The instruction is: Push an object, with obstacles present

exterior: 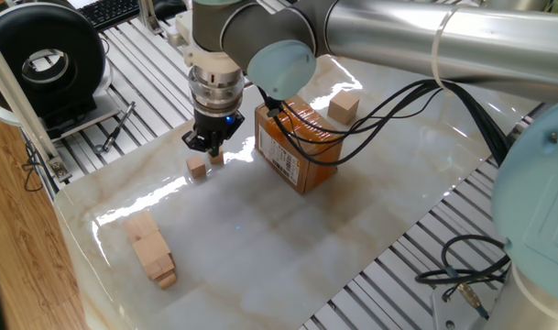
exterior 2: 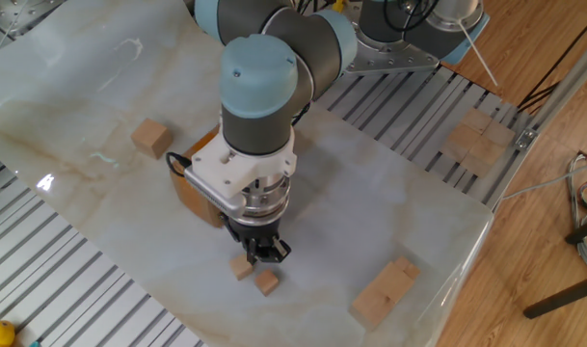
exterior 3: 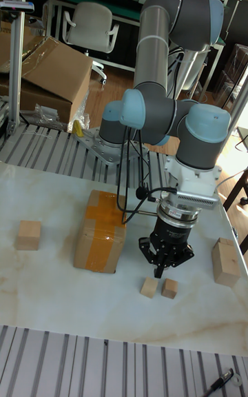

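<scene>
Two small light-tan wooden cubes lie side by side on the marble table, and by look alone I cannot tell which is the object. One cube (exterior: pixel 198 165) (exterior 2: pixel 266 281) (exterior 3: pixel 169 288) is in full view. The other cube (exterior: pixel 216 158) (exterior 2: pixel 241 267) (exterior 3: pixel 149 287) is partly hidden by my gripper in one fixed view. My gripper (exterior: pixel 208 145) (exterior 2: pixel 260 254) (exterior 3: pixel 161 271) points straight down just behind the pair, fingers shut to a point and holding nothing. The cardboard box (exterior: pixel 297 147) (exterior 2: pixel 197 198) (exterior 3: pixel 100 231) stands close beside it.
A bigger wooden cube (exterior: pixel 344 108) (exterior 2: pixel 151 137) (exterior 3: pixel 28 235) sits beyond the box. Long stacked wooden blocks (exterior: pixel 150 247) (exterior 2: pixel 383 292) (exterior 3: pixel 224 260) lie near the table edge. Black cables (exterior: pixel 388 110) hang over the box. More blocks (exterior 2: pixel 476 140) rest on the slatted frame.
</scene>
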